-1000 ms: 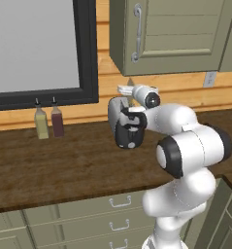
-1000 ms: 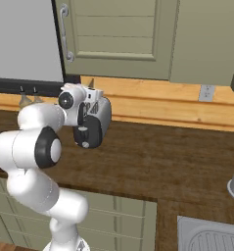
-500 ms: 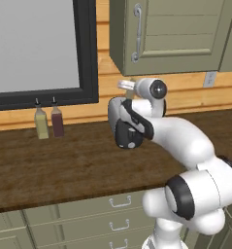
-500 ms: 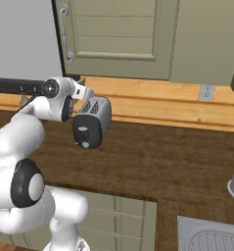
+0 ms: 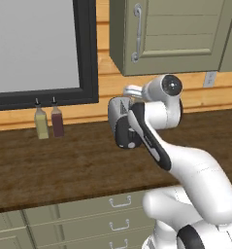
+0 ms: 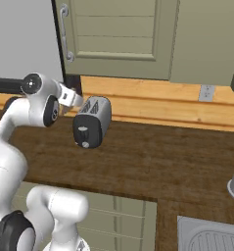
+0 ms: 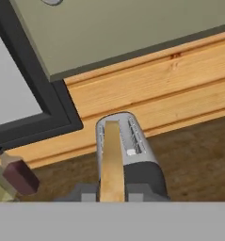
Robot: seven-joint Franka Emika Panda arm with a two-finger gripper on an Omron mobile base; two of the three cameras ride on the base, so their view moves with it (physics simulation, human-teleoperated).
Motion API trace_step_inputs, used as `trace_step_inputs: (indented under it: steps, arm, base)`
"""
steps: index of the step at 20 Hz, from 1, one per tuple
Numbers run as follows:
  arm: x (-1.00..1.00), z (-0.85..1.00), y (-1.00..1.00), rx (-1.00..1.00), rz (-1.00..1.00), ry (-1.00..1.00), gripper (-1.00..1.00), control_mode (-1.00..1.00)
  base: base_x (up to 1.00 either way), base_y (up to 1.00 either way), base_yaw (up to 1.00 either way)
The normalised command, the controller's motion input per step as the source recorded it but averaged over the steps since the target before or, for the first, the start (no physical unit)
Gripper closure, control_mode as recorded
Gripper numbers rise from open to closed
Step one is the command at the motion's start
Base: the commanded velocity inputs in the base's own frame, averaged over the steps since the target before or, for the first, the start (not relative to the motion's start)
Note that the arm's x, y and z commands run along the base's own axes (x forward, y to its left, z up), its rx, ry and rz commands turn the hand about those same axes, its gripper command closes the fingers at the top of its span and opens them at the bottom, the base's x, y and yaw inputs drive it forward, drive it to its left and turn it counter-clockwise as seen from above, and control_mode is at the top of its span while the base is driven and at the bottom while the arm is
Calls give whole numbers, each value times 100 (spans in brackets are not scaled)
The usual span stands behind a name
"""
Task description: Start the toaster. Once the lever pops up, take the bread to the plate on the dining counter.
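Left base view: the toaster [image 5: 122,127] stands at the frame's centre on the dark counter [image 5: 64,165], half hidden by the arm [image 5: 158,146]. Two bottles [image 5: 48,121] stand at the left, below the window [image 5: 35,48].

Right base view: the toaster sits left of centre, black end panel toward the camera. The gripper [image 6: 72,100] is just beside its upper left; I cannot tell whether its fingers are open or closed.

Hand view: the bread [image 7: 112,162] is held above the toaster's left slot, bottom centre, its crust edge up.
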Motion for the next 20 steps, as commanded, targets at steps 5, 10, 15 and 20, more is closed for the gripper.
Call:
trace_step_inputs:
  steps: [5,10,15,20]
  arm:
    - [-85,34,0,0,0,20,100,-100]
    - [-58,43,0,0,0,31,100,-100]
    - [-23,20,0,0,0,37,100,-100]
    - [-40,-3,11,0,0,21,100,-100]
  base:
    - [0,0,0]
    - [0,0,0]
    - [0,0,0]
    - [0,0,0]
